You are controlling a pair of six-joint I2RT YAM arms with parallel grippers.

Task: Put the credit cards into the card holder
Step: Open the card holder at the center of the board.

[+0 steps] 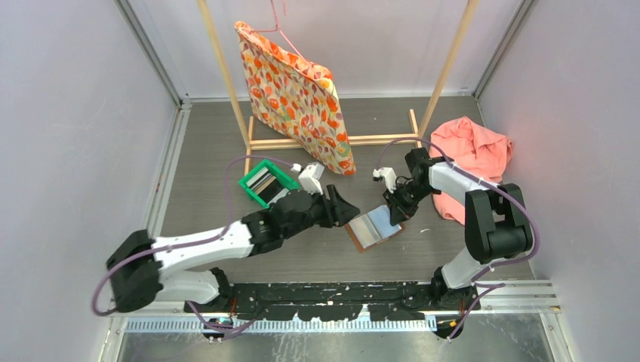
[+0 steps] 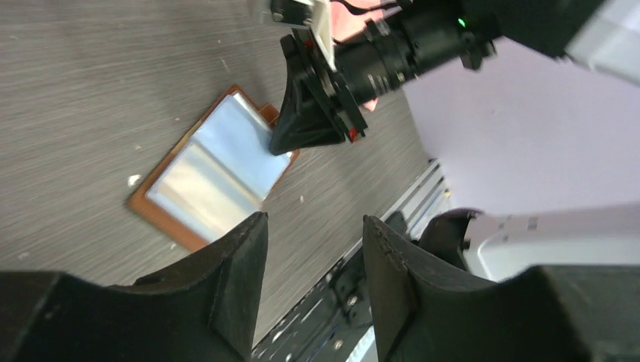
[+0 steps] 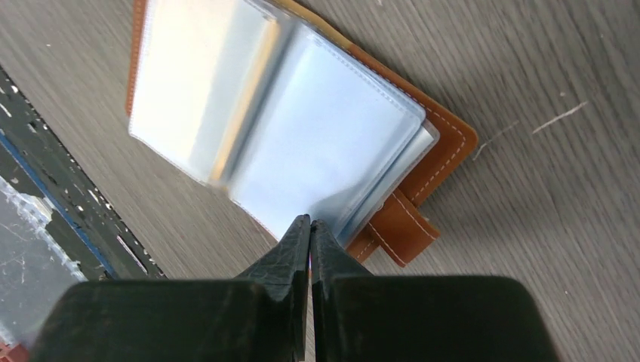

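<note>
The card holder (image 1: 372,228) lies open on the table, a brown leather wallet with clear plastic sleeves facing up. It also shows in the left wrist view (image 2: 211,170) and the right wrist view (image 3: 302,128). My right gripper (image 3: 310,221) is shut, its tips at the right edge of the sleeves beside the snap strap (image 3: 400,226); I cannot tell if it pinches a sleeve. My left gripper (image 2: 313,222) is open and empty, just left of the holder (image 1: 349,211). Several credit cards (image 1: 260,179) stand in the green bin (image 1: 249,186) behind the left arm.
A wooden rack (image 1: 332,140) with a floral bag (image 1: 298,98) on a pink hanger stands at the back. A pink cloth (image 1: 475,154) lies at the right behind the right arm. The black base rail (image 1: 340,294) runs along the near edge.
</note>
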